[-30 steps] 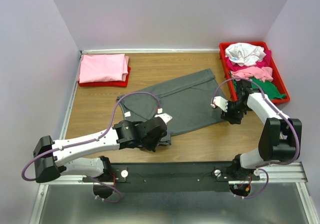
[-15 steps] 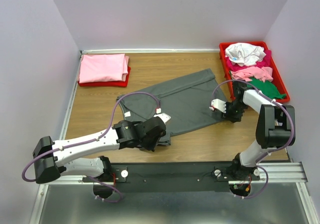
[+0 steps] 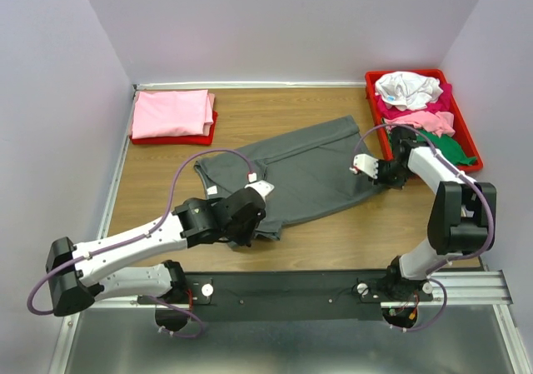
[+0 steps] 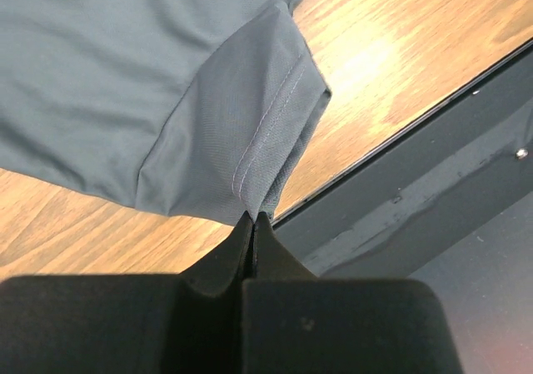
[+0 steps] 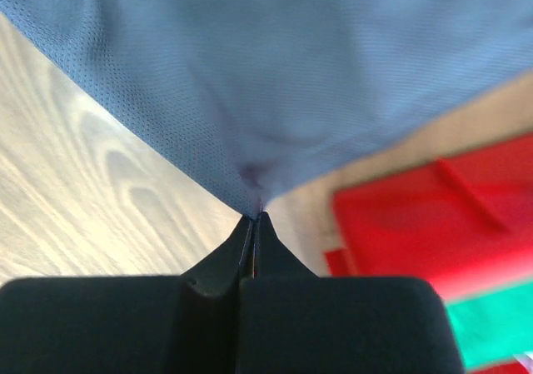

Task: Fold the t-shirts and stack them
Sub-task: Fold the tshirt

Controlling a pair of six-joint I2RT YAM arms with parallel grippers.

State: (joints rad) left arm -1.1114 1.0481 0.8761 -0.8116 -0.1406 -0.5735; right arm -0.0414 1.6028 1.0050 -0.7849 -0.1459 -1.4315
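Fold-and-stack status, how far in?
Done: a folded pink stack on the left red tray. In hand: the grey shirt, lying on the table; left tool pinches its sleeve, right tool the opposite edge. Left: folding it, plus the unfolded shirts heaped in the right tray.

**Hidden Tips, Cropped Cloth, Soft Focus**

The left gripper (image 4: 252, 217) and right gripper (image 5: 254, 217) each pinch the grey t-shirt (image 3: 308, 170), but from above the arms' own wrists hide their tips. The left wrist view crops the shirt at its top and left edges. In the right wrist view the shirt's right part is blurred. So are the red tray (image 5: 400, 216) and green cloth (image 5: 491, 324) just right of it. The number of heaped shirts (image 3: 416, 112) in that tray cannot be told.
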